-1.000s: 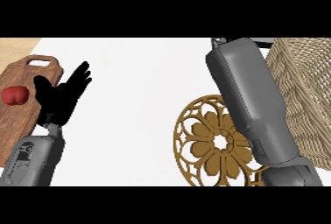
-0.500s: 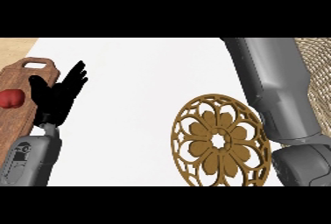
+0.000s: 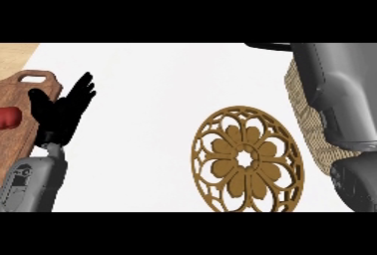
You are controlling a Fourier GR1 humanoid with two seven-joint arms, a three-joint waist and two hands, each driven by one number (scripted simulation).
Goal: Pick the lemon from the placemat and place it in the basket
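Placemat [image 3: 247,159] on white counter [image 3: 162,74], basket [image 3: 305,127] beside

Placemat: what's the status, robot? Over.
Left hand open, resting by board. Right hand out of view. No lemon on placemat. Right arm hides most of basket.

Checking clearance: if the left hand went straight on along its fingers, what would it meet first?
Nothing that shows: the open left hand points up and slightly right over white counter to the view's edge. The board lies left of that line. The hand's height is unclear.
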